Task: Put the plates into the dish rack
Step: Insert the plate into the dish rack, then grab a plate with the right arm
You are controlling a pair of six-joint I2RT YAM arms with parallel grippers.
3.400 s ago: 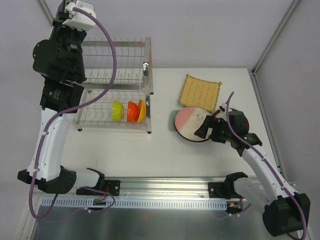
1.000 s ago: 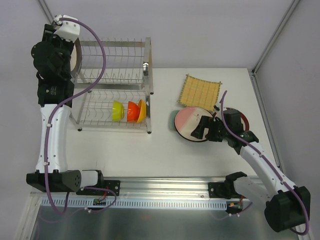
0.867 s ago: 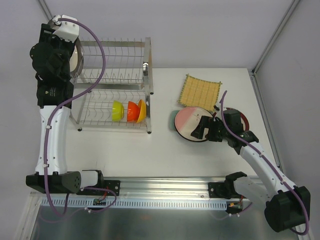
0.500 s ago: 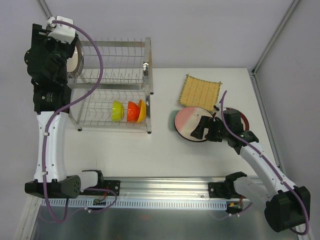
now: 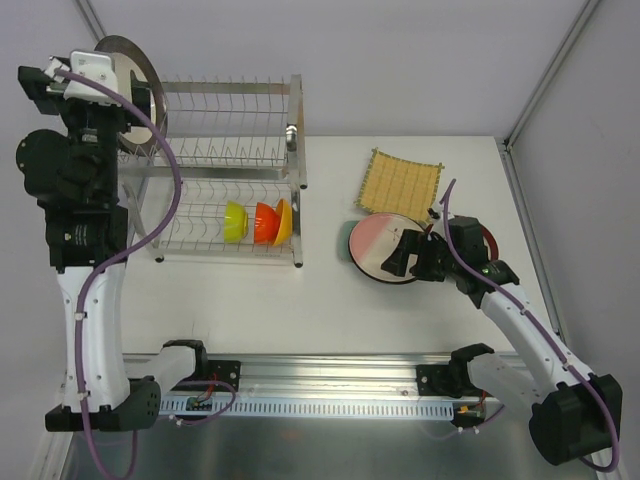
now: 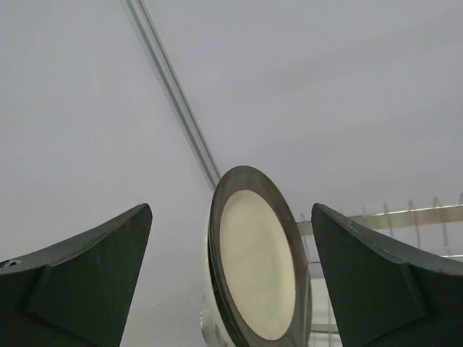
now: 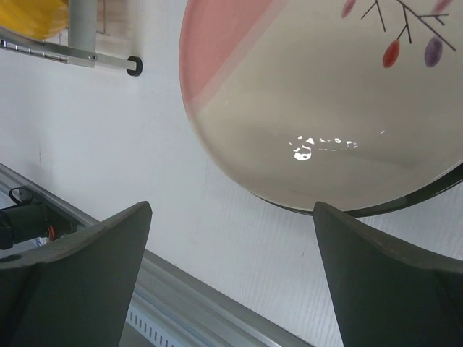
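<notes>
- Two arms, both with claws released. The left gripper [image 6: 231, 210] has its jaws spread wide and nothing touching either finger. The right gripper [image 7: 231, 206] is equally open.
- The dark-rimmed cream plate [image 6: 257, 260] stands on edge at the far left end of the dish rack [image 5: 230, 150], on its upper tier. It sits just ahead of the left claw. Its foot is hidden, so I cannot tell whether it is seated between prongs.
- The pink-and-white plate [image 5: 385, 245] lies flat on the table [image 5: 250, 300], right of the rack and on top of other dishes. The right claw hovers above its near edge, apart from it.
- The yellow woven square [image 5: 402, 183] lies just beyond that stack, on the far side.
- Small bowls [image 5: 258, 222] sit on edge in the rack's lower tier.
- My judgement is that the pink plate is glazed ceramic: rigid, fairly heavy, slick under the pads, and liable to chip against metal wire.
- Lying flat, it offers only its rim. A pinch across the near edge looks most workable, one finger above and one slid beneath, where it overhangs the dish below.
- Held by one edge it will want to swing, so the grip should be firm and well onto the rim.
</notes>
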